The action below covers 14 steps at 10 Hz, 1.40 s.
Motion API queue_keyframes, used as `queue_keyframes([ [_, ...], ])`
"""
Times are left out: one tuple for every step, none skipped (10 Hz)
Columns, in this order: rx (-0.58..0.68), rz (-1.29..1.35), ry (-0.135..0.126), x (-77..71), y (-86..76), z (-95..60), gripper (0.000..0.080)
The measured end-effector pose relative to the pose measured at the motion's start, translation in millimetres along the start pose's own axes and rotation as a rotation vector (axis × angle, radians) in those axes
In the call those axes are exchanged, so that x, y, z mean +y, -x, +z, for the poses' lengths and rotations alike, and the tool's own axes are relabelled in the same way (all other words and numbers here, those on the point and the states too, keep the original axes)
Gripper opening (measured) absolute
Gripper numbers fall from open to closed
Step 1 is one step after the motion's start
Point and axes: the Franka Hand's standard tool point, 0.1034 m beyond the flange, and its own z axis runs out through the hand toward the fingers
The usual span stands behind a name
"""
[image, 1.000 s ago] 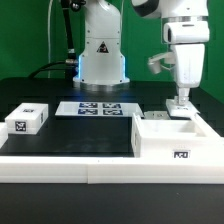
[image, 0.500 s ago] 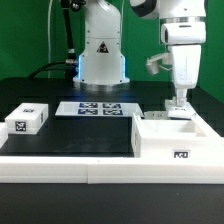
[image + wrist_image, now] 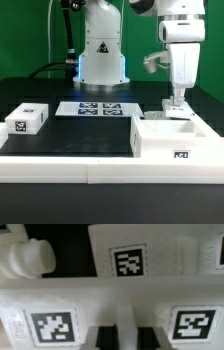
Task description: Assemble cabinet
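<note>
A: On the exterior view's right, the cabinet body point(image 3: 175, 140) stood against the white rail point(image 3: 60, 165); the gripper point(image 3: 178, 104) was clenched tight on a separate white part behind it.
B: Holding it?
A: I could not tell. I think it was positioning that separate part; next it would have to release, then fetch the small block point(image 3: 27, 120).

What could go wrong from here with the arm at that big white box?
The gripper seems shut on just the thin ridge of a separate white part behind the box, so a pull or lift may tilt that part or slip off. The box also sits close behind the front rail and could catch on it.
</note>
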Motion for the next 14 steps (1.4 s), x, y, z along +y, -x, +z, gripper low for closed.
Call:
queue_keyframes([
  [0.000,0.000,0.000,0.0,0.2,0.2,0.0070],
  [-0.001,-0.001,-0.002,0.5,2.2,0.8,0.0070],
  [-0.002,-0.002,0.000,2.8,2.6,-0.1,0.0070],
  [-0.004,-0.005,-0.001,4.9,2.5,-0.8,0.0070],
  [-0.005,-0.005,-0.001,6.9,2.1,-1.7,0.0070],
  [-0.004,0.001,0.001,7.4,1.8,-2.2,0.0070],
  [-0.004,0.002,0.000,6.8,2.1,-1.5,0.0070],
  [-0.004,0.002,-0.001,6.7,2.1,-1.4,0.0070],
  [-0.007,-0.005,-0.006,7.1,2.4,-0.5,0.0070],
  [-0.014,-0.016,-0.019,12.2,1.6,1.8,0.0070],
  [-0.018,-0.016,-0.023,21.1,0.3,1.6,0.0070],
  [-0.021,-0.017,-0.027,26.3,0.8,2.1,0.0070],
  [-0.025,-0.029,-0.032,28.1,1.5,1.9,0.0070],
  [-0.025,-0.031,-0.032,28.8,1.7,1.6,0.0070],
])
